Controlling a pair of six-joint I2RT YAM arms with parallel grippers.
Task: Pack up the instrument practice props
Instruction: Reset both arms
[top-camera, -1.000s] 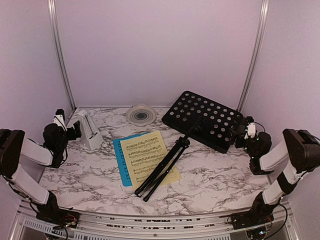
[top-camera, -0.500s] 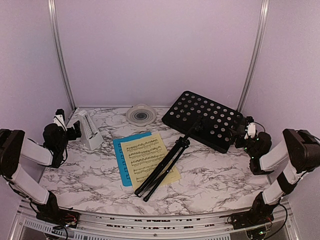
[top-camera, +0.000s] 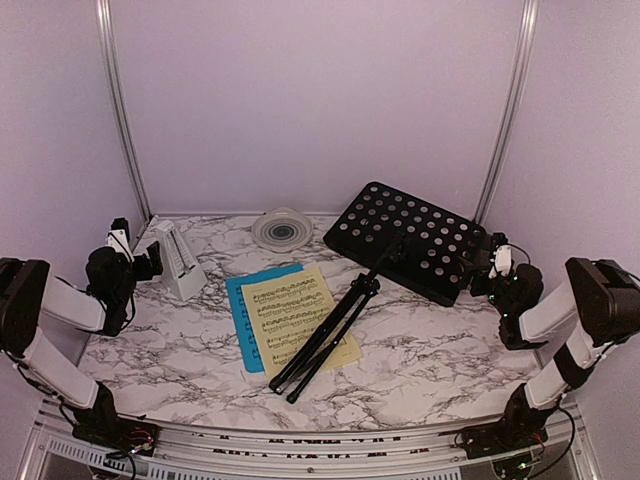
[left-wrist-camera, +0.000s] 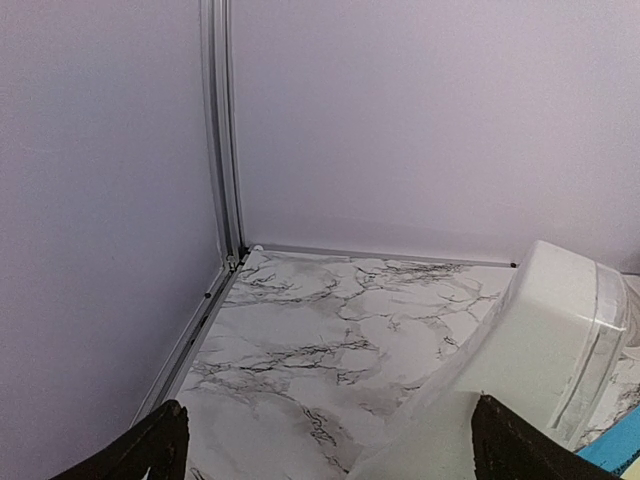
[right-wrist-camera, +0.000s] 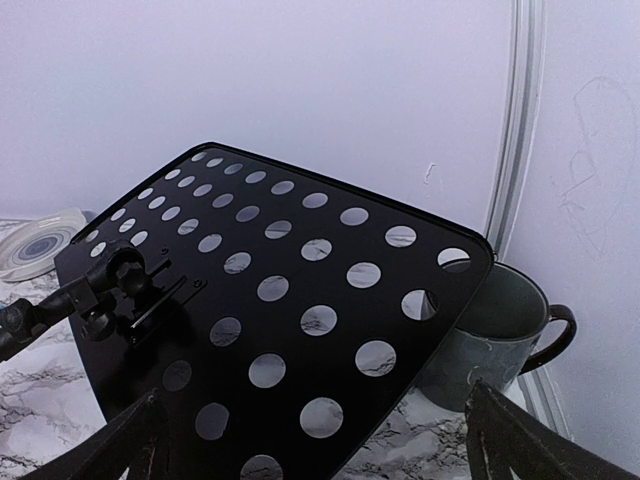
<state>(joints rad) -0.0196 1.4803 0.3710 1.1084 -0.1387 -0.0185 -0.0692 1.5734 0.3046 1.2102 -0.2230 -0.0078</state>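
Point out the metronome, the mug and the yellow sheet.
metronome (top-camera: 181, 264): top view, white front face
mug (right-wrist-camera: 497, 338): right wrist view, dark side wall
yellow sheet (top-camera: 285, 308): top view, printed upper half

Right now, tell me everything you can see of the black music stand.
The music stand is black, metal by the look, lying down on the marble table's far right. Its flat plate, punched with rows of round holes, sits tilted, its right corner apparently propped on a dark mug. The folded legs stretch toward the near left, across a yellow page.
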